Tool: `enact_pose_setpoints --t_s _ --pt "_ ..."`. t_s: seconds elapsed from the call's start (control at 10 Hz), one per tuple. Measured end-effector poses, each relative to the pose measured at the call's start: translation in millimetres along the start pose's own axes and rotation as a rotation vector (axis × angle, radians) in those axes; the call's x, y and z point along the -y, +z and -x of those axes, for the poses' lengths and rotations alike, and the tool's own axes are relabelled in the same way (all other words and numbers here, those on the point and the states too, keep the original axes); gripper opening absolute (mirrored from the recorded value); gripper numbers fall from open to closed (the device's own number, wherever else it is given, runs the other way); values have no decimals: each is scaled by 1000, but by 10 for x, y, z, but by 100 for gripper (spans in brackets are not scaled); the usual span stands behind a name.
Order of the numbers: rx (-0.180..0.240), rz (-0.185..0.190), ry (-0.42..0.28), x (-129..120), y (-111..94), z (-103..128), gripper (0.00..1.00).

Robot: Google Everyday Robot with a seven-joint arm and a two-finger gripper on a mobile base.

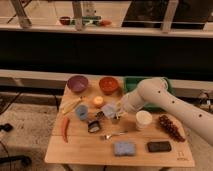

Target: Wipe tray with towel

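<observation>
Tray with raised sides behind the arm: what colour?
Green, clearest in the camera view: the large rectangular plastic tray, behind the hand gripping the grey-blue towel.

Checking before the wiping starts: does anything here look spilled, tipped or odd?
Nothing stands out. The claw, left of the tray, grips the crumpled towel over the table; nothing looks spilled or tipped.

Matt wooden table [85, 150]; smooth green plastic tray [131, 82]; soft cloth towel [108, 110] pinched in the gripper [118, 114] beside the tray's near left corner; smooth white arm [165, 100].
</observation>
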Motion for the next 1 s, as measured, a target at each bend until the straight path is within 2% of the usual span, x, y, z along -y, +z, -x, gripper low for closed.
enact_pose_setpoints --t_s 0.3,0.4,0.6,0.8,1.0 --pt "-35 -86 73 50 -336 -409 4" --pt "-51 -120 104 37 -514 -652 4" --pt "-74 -158 154 19 -705 -1019 4" --pt "-92 -175 186 168 -771 -1355 4" --pt "-96 -178 191 250 -777 -1456 4"
